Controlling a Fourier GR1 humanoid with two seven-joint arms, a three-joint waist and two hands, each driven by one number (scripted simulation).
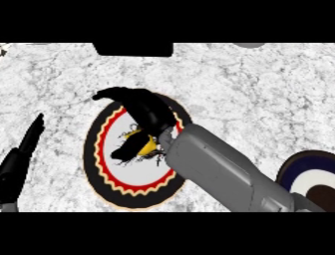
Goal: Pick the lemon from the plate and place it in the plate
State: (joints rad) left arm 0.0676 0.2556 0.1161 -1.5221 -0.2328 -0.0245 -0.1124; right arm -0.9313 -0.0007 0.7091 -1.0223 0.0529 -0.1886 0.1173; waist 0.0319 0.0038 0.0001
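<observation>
The right hand (142, 112), black and carried on a grey forearm (222, 172) entering from the lower right, is seen over a round plate with a black rim, a red and cream zigzag band and a white centre (100, 149), which lies on the white marbled table (258, 94). The fingers are curled downward and the thumb (128, 147) is brought in from below, but they are spread apart and the small yellow lemon (149, 146) is not enclosed between them; only a sliver of the fruit is visible under the palm, above the white centre of the plate. Whether the lemon is touching the plate surface cannot be told. Well apart from this hand, to its lower right beyond the forearm, a second round plate with a dark blue rim, a white ring and a brown centre (319, 177) is partly cut off by the edge. The left hand (16, 162) is recorded far to the left of the right hand, near the lower left edge, with straight fingers pointing upward and nothing held.
</observation>
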